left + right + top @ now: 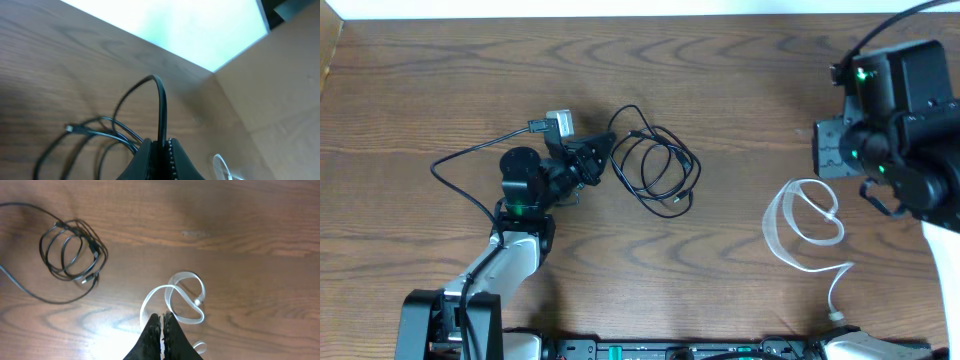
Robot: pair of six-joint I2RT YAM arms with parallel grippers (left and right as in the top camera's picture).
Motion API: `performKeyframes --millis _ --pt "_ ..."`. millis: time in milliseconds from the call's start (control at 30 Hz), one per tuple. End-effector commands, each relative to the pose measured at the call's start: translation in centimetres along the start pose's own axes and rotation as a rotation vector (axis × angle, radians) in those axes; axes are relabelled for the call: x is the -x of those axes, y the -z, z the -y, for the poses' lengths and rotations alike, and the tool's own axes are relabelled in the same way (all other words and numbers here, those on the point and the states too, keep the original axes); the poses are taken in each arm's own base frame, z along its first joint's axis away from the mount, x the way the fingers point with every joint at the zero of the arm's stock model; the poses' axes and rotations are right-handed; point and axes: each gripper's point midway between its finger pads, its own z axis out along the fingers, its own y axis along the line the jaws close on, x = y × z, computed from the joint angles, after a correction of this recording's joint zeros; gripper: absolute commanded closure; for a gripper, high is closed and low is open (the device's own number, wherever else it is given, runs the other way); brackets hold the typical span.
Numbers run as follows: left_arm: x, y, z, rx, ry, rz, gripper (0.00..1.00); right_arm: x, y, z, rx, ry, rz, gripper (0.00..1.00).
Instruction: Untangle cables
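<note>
Half done, it looked: your left gripper (160, 144) pinched the black cable (161, 107), its loops coiled just beyond the jaws and left to straighten; the white cable (776, 222) lay well apart, just ahead of your right gripper (161, 322), clenched on nothing

No text, label, brand or number can be read in any view. The black cable (655, 165), the white cable (775, 222) and the table (720, 60) carry no legible marks.
</note>
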Motion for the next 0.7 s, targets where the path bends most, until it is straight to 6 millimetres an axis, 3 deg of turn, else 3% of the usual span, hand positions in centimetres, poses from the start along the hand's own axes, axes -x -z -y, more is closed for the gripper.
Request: performKeyframes --millis 0,167,367,433,500,667 --pt "-0.7 0.2 2.1 -0.102 -0.001 -0.071 0.92 0.6 -1.7 0.0 -0.023 0.010 -0.015 0.99" --pt "-2.8 0.3 0.7 -0.051 -0.031 -0.148 0.92 1.1 -4.6 -0.6 -0.032 0.024 -0.062 0.99" --pt "-4.5 0.6 -0.3 -0.015 0.001 -0.208 0.91 -0.1 -8.1 -1.7 -0.018 0.059 -0.206 0.98" --pt "-4.9 0.7 -0.5 -0.008 -0.006 -0.225 0.92 -0.6 -9.2 -2.2 -0.007 0.043 -0.253 0.78" --pt "-5.4 0.8 -0.7 0.002 -0.001 -0.244 0.92 -1.0 -10.2 -2.4 -0.013 0.018 -0.294 0.74" --pt "-6.5 1.1 -1.2 0.023 0.018 -0.282 0.92 -2.3 -12.8 -2.3 -0.084 -0.128 -0.382 0.76"
